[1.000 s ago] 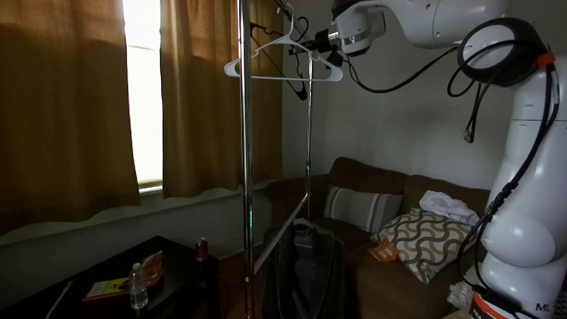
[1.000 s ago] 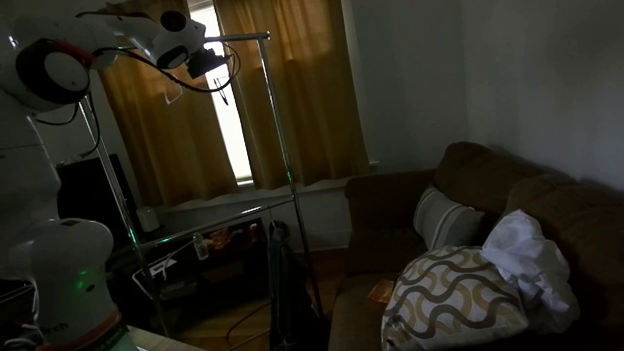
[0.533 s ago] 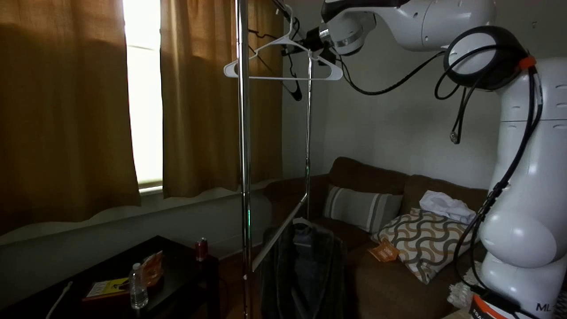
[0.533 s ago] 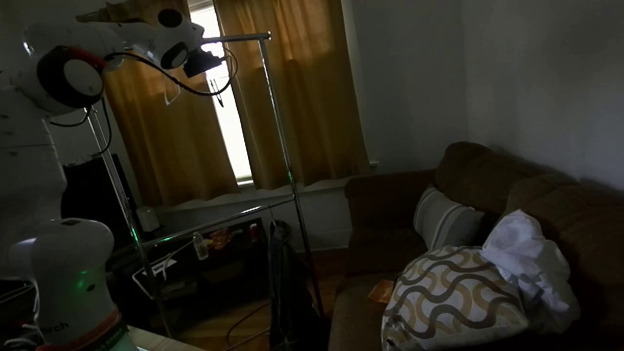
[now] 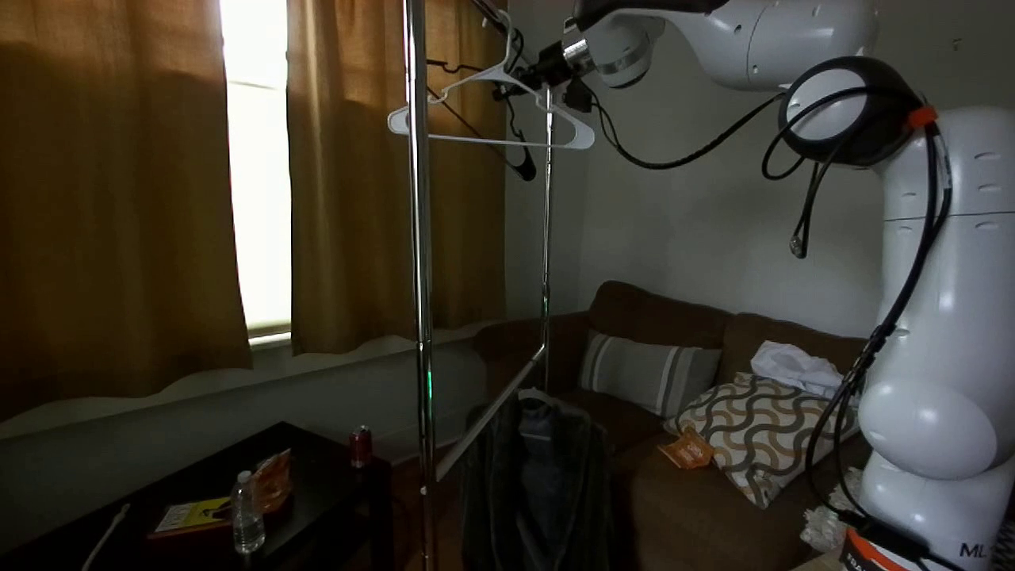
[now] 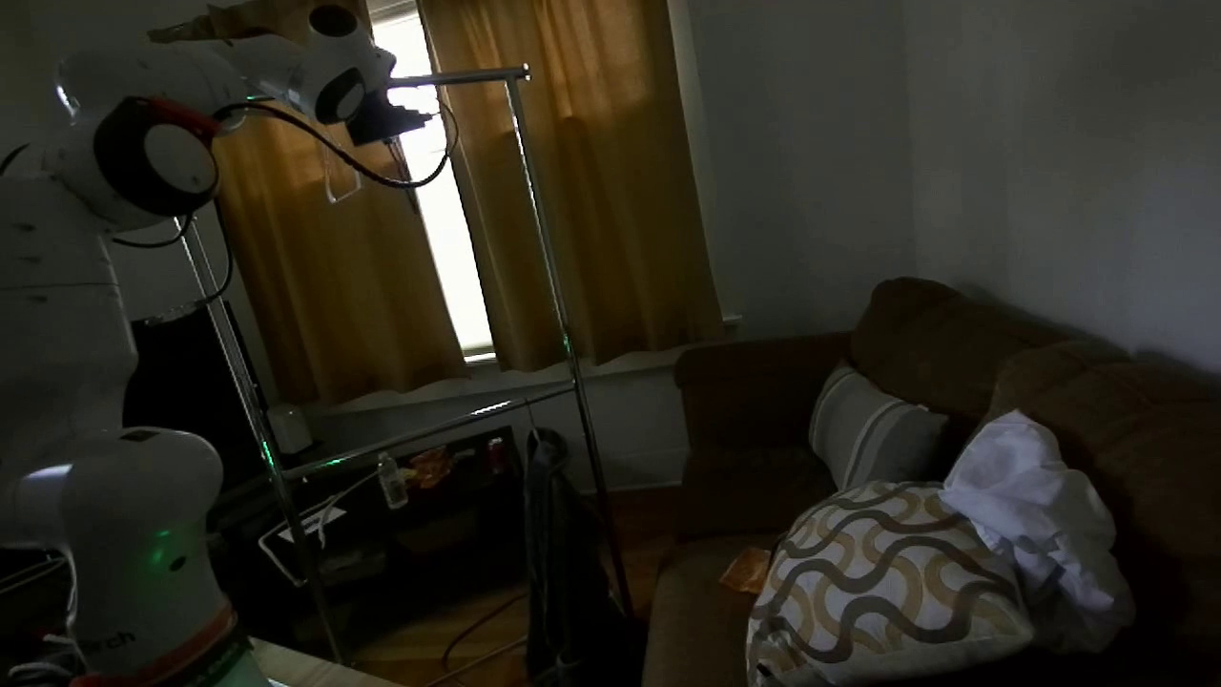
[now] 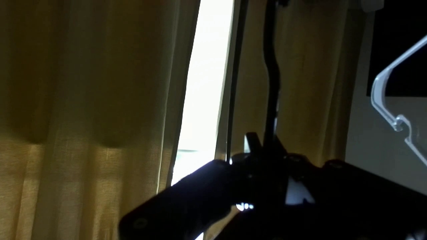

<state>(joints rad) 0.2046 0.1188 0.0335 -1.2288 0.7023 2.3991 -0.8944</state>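
Note:
A black hanger (image 5: 526, 168) hangs near the top of the chrome clothes rack (image 5: 420, 238). It shows dark in the wrist view (image 7: 273, 73), running down between the fingertips. My gripper (image 5: 501, 93) is shut on the hanger, seen close in the wrist view (image 7: 267, 143), where the fingers are almost black against the window. A white hanger (image 5: 584, 136) hangs nearer the camera and partly overlaps the gripper. It also shows at the right of the wrist view (image 7: 378, 90). The black hanger's hook is hard to make out in the exterior views.
A dark jacket (image 5: 583, 476) hangs from the rack's lower bar. Yellow curtains (image 5: 357, 198) cover the window behind. A dark table (image 5: 317, 452) bears a water bottle (image 5: 247, 515) and a red can (image 5: 361, 446). A brown sofa (image 5: 650, 507) holds pillows and a white cloth.
In an exterior view the gripper and black hanger have moved left. The rack, the white hanger and the jacket have also shifted left there. The gripper stays shut on the hanger.

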